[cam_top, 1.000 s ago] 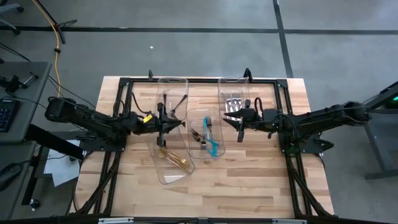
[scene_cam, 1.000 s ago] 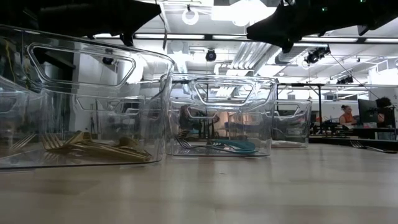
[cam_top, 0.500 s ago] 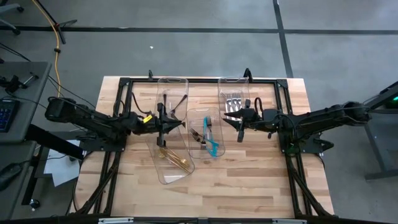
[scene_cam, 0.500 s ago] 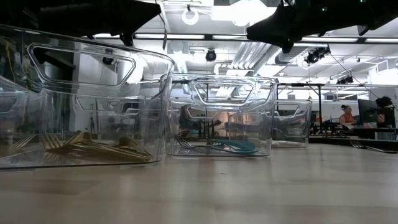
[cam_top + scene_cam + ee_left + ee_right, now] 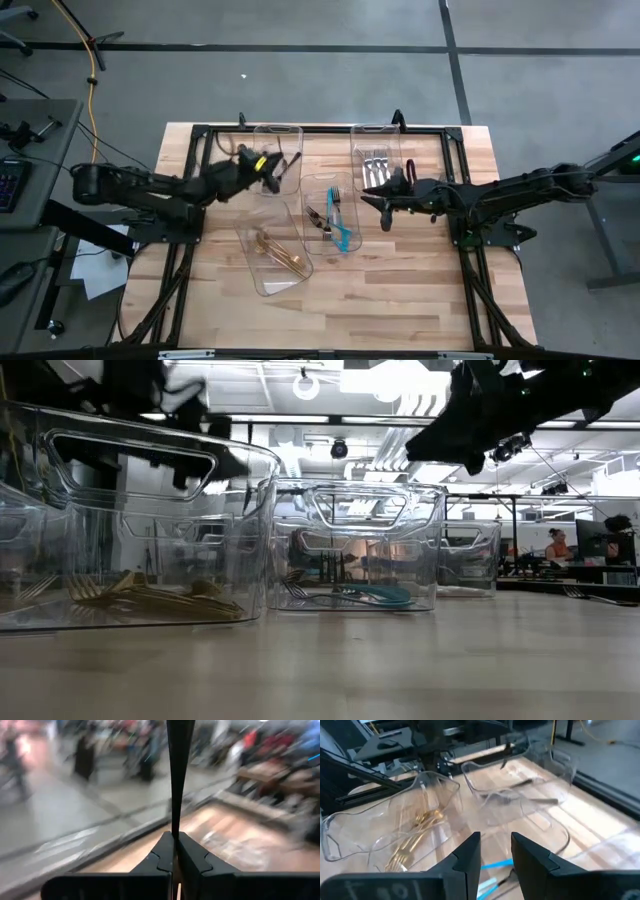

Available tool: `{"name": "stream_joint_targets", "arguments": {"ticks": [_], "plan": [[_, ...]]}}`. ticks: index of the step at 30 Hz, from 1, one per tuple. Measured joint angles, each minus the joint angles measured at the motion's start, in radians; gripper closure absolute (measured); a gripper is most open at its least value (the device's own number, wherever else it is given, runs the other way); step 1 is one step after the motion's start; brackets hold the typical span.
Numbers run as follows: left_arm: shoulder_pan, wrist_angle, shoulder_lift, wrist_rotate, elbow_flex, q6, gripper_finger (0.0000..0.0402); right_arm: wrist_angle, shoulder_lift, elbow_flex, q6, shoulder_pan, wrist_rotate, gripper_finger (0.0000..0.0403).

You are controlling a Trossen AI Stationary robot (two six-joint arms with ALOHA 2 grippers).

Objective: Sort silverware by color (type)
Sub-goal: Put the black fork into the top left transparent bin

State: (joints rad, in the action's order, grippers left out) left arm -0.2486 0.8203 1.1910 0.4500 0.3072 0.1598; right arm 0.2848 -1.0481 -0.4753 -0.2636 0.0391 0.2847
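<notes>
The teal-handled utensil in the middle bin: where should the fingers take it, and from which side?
Grip the teal-handled utensil at mid-handle, coming down from above. It lies flat on the floor of the clear middle bin, whose walls block a sideways approach. Close the fingers across the slim handle, away from the darker utensils beside it.

Four clear plastic bins (image 5: 278, 262) sit on the wooden table (image 5: 400, 290). A yellow cable (image 5: 92, 70) trails over the grey floor (image 5: 300, 90).

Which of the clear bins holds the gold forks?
The bin nearest the table's front edge, on the left arm's side; the gold forks lie in it. The middle bin holds teal-handled pieces, the far right bin silver ones.
</notes>
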Motion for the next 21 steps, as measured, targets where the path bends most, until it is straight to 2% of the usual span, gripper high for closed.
{"name": "stream_joint_targets", "arguments": {"ticks": [4, 9, 17, 21], "plan": [[-0.104, -0.253, 0.0, -0.002, 0.057, 0.071, 0.0401, -0.023, 0.0, 0.0, -0.043, 0.001, 0.0, 0.03], [-0.156, -0.47, 0.0, -0.002, 0.121, 0.1, 0.0401, -0.053, 0.0, 0.0, -0.076, 0.001, 0.001, 0.03], [-0.177, -0.703, 0.0, -0.002, 0.179, 0.159, 0.0401, -0.037, -0.062, 0.0, -0.08, 0.001, 0.002, 0.03], [-0.177, -0.748, 0.0, -0.003, 0.186, 0.177, 0.0401, 0.017, -0.125, 0.0, -0.078, 0.001, 0.002, 0.03]]}}
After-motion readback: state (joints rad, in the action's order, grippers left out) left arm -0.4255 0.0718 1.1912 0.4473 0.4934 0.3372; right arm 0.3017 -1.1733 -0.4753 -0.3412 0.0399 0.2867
